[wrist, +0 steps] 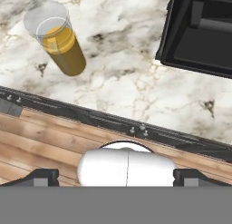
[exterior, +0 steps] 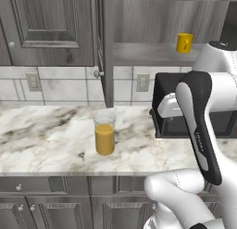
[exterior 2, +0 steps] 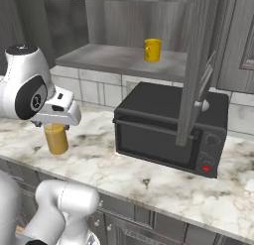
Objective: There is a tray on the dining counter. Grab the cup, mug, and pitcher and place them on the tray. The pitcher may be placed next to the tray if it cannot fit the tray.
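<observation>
The pitcher [exterior: 104, 133] is clear glass with orange liquid and stands upright on the wall-side marble worktop [exterior: 46, 135]. In the hand view the pitcher [wrist: 58, 39] sits at the upper left. My gripper [wrist: 118, 178] is open, with nothing between its fingertips [wrist: 45, 177]. It hangs over the worktop's front edge, apart from the pitcher and nearer the robot. From the right, my white hand partly covers the pitcher [exterior 2: 56, 140]. The golden mug [exterior: 184, 43] [exterior 2: 152, 49] stands on a grey shelf [exterior 2: 119, 58] above. The tray, the cup and the dining counter are out of view.
A black microwave [exterior 2: 171, 127] [exterior: 185, 126] stands on the worktop right of the pitcher, under the shelf. An open cabinet door [exterior 2: 196, 65] [exterior: 107, 47] juts out edge-on beside the shelf. Drawers [exterior: 46, 186] and wood floor [wrist: 41, 148] lie below the worktop's edge.
</observation>
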